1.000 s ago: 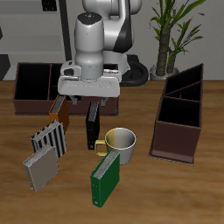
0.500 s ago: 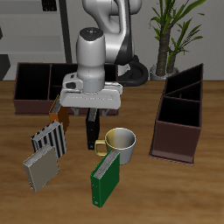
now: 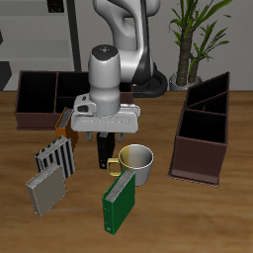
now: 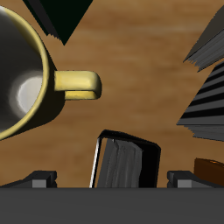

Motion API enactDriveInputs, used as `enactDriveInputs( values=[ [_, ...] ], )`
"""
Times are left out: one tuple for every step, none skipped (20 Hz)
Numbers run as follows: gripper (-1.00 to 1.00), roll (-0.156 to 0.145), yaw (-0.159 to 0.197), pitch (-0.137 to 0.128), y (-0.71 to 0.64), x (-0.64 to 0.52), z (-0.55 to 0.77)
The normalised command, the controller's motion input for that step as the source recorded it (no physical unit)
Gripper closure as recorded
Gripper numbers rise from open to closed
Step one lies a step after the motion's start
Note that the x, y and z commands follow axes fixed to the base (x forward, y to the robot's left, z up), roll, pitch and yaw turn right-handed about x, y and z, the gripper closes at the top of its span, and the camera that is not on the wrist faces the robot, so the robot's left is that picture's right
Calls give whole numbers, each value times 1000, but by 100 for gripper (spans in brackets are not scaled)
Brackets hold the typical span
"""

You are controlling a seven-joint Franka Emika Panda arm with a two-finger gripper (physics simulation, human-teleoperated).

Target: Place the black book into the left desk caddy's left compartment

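Note:
The black book stands upright on the table beside the yellow-and-white mug. My gripper is directly above it, open, with a finger on each side of the book's top and nothing held. In the wrist view the black book sits between the two fingertips, close below the gripper. The left desk caddy is the dark-brown divided box at the back left, behind the gripper.
A second dark-brown caddy stands on the right. A striped book, a grey book and a brown book lean near the gripper. A green book stands in front of the mug. A potted plant is behind.
The gripper has come down over the black book, so its hand is lower and closer to the book's top. The book and the other things have not moved.

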Motion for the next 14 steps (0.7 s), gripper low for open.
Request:
enactDriveInputs(
  values=[
    [100,56,-45,80,48,71,-310],
    [100,-21,-94,93,-74,47,-223],
    [100,-7,-50,41,-44,5,-146],
    [100,2,10,-27,-42,20,-44],
    [100,15,-108,51,-118,19,-162],
    [100,3,-3,9,-28,-18,-10],
    [100,6,-5,11,-30,-11,-6],
    [100,10,7,1,-15,-11,56],
    [100,-20,-15,2,-9,-14,217],
    [100,-6,-4,-15,-46,11,276],
    [100,-3,-42,-9,-28,-31,360],
    [100,-17,-23,-25,-58,-48,380],
    [100,13,-33,-86,110,-220,882],
    [100,19,-33,-34,121,-158,448]
  ],
)
